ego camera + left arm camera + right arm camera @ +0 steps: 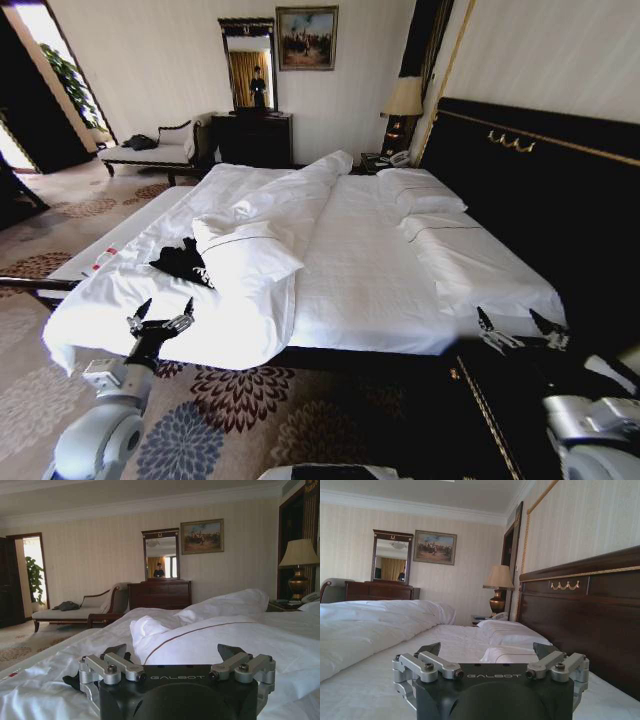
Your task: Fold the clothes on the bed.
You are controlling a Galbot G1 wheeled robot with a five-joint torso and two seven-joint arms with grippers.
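The clothes (183,262) lie as a small crumpled black heap on the white duvet of the bed (370,270), near its left front corner. My left gripper (160,316) hovers open just in front of that corner, a short way short of the heap, with nothing between its fingers. In the left wrist view the left gripper (172,652) faces a white pillow on the duvet. My right gripper (520,326) is open and empty at the bed's right front corner, beside the dark headboard (540,170). The right wrist view has the right gripper (487,652) low over the sheet, facing the pillows (510,632).
A pale bench (110,245) runs along the bed's left side. A chaise lounge (150,150), a dark dresser with mirror (255,135) and a lamp (403,100) on a nightstand stand at the far wall. Patterned carpet (230,400) lies below me.
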